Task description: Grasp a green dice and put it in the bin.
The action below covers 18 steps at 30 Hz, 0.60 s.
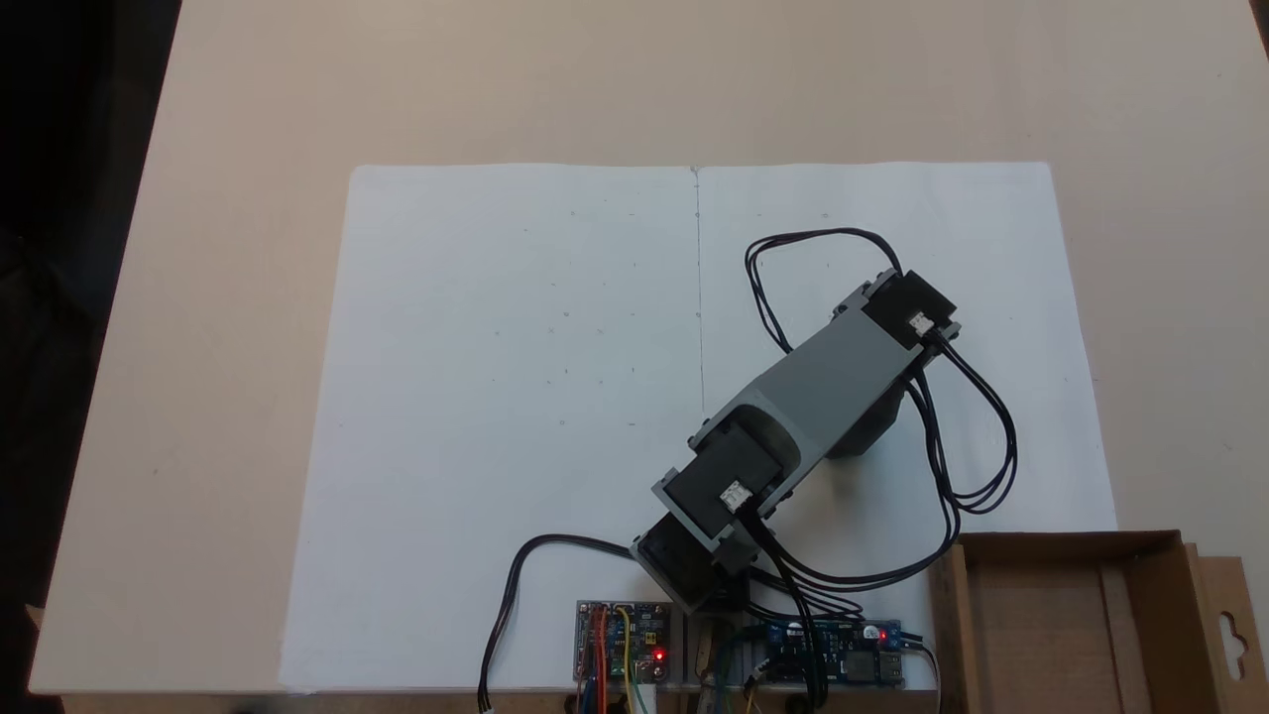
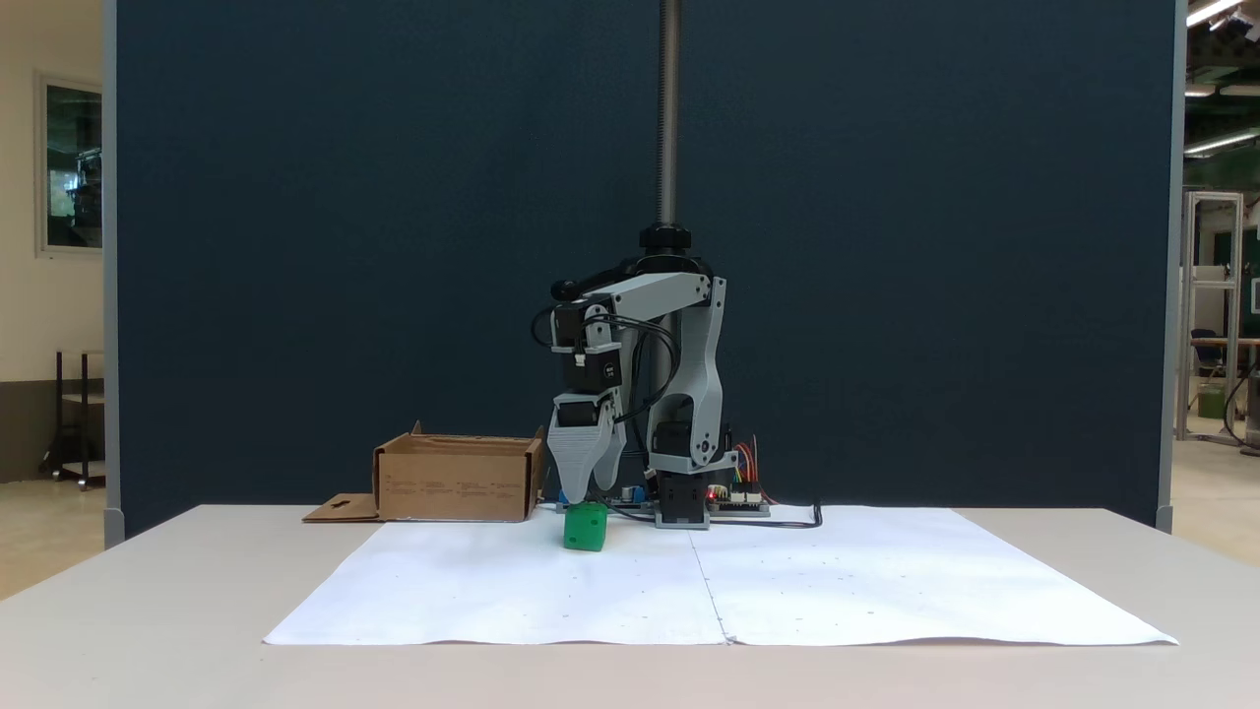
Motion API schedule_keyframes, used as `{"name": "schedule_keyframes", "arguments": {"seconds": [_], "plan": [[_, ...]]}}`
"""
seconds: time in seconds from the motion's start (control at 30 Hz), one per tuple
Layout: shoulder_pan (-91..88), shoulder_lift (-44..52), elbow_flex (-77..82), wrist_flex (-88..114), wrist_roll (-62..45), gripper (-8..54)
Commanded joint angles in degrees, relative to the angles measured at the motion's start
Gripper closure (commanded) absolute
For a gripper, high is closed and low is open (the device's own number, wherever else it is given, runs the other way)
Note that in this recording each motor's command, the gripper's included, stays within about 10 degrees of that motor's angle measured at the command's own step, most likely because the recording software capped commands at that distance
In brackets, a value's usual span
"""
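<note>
The green dice (image 2: 585,527) rests on the white paper, a small bright green cube just left of the arm's base in a fixed view. My gripper (image 2: 582,495) points straight down right above it, tips at the cube's top face. Its jaws show side by side with a gap between them, so they are open. The bin (image 2: 458,483), a low brown cardboard box, stands to the left of the dice. From above the bin (image 1: 1066,541) sits at the bottom right corner, and the arm (image 1: 833,377) stretches toward the upper right.
White paper sheets (image 1: 516,397) cover the middle of the beige table (image 1: 228,297). Circuit boards (image 1: 625,640) with red lights and black cables (image 1: 977,436) sit by the arm's base. The bin's flap (image 2: 340,509) lies flat on the table.
</note>
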State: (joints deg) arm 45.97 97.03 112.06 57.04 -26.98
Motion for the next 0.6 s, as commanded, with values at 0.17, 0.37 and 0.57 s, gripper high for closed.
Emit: {"name": "schedule_keyframes", "arguments": {"seconds": [0.17, 0.37, 0.57], "plan": [[0.2, -1.0, -2.3, -0.9, -8.1, -0.4], [0.4, -2.5, -2.3, -0.8, -11.3, -0.4], [0.3, -4.0, -2.3, -1.4, -12.0, -0.5]]}}
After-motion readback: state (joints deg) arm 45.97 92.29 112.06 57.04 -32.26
